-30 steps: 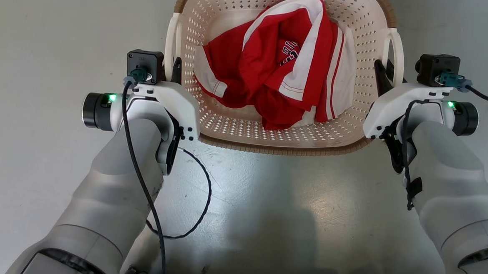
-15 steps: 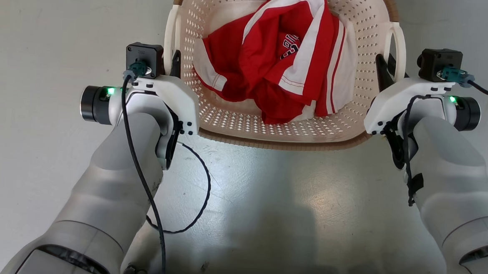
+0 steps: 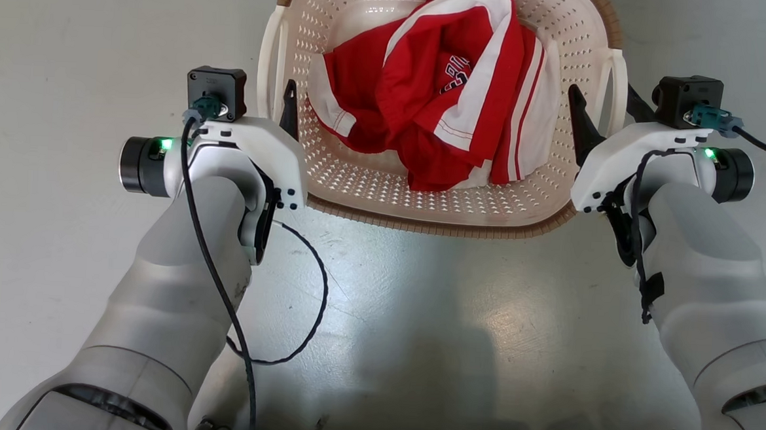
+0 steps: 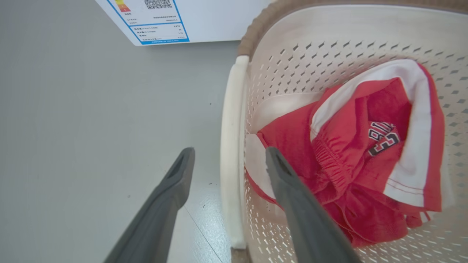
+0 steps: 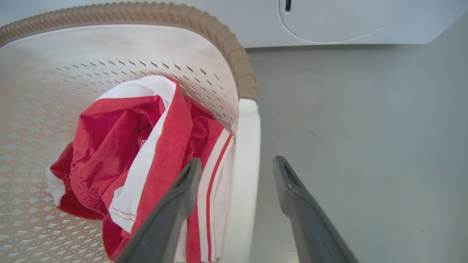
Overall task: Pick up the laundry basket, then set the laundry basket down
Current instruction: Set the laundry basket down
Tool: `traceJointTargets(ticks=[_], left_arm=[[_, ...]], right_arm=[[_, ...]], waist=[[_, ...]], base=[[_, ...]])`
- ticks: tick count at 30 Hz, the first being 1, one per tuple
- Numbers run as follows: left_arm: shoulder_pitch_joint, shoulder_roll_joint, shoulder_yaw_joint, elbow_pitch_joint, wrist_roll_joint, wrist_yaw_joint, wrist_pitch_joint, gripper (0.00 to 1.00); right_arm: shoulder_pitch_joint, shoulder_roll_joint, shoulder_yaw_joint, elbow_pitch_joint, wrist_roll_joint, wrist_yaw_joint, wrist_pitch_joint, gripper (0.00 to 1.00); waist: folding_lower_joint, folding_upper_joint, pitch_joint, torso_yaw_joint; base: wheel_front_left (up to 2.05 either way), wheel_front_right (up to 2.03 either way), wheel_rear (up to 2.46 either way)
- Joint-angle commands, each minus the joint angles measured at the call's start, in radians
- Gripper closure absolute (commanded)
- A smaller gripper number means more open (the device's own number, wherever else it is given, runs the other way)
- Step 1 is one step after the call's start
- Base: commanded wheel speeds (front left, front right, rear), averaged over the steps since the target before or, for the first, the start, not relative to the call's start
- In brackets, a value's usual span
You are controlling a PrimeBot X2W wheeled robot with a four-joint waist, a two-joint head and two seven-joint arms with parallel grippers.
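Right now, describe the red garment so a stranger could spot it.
On the grey floor sits a cream basket with a brown rim. Crumpled inside lies the garment: bright red with white bands and dark lettering, unlike the pale plastic around it.

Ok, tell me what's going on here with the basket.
The robot has both arms at the laundry basket, which sits on the grey floor holding a red-and-white garment. The left gripper and right gripper are each open, straddling a white side handle with one finger inside the basket and one outside. Neither is clamped on it.
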Motion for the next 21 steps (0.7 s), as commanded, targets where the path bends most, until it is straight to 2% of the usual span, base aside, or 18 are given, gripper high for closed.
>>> traceJointTargets(ticks=[1, 12, 21], left_arm=[[0.014, 0.027, 0.024, -0.012, 0.011, 0.001, -0.009, 0.00], [0.065, 0.027, 0.067, -0.101, 0.067, 0.000, -0.009, 0.00], [0.163, 0.038, 0.137, -0.196, 0.128, -0.008, -0.009, 0.00]], right_arm=[[0.025, 0.027, 0.009, -0.010, -0.006, 0.007, -0.020, 0.00], [0.029, 0.027, -0.006, -0.016, -0.009, 0.007, -0.030, 0.00], [0.102, 0.027, -0.036, -0.123, -0.034, 0.007, -0.031, 0.00]], waist=[[0.0000, 0.0000, -0.003, 0.000], [0.0000, 0.0000, -0.068, -0.011], [0.0000, 0.0000, -0.186, -0.023]], base=[[0.00, 0.00, 0.00], [0.00, 0.00, 0.00], [0.00, 0.00, 0.00]])
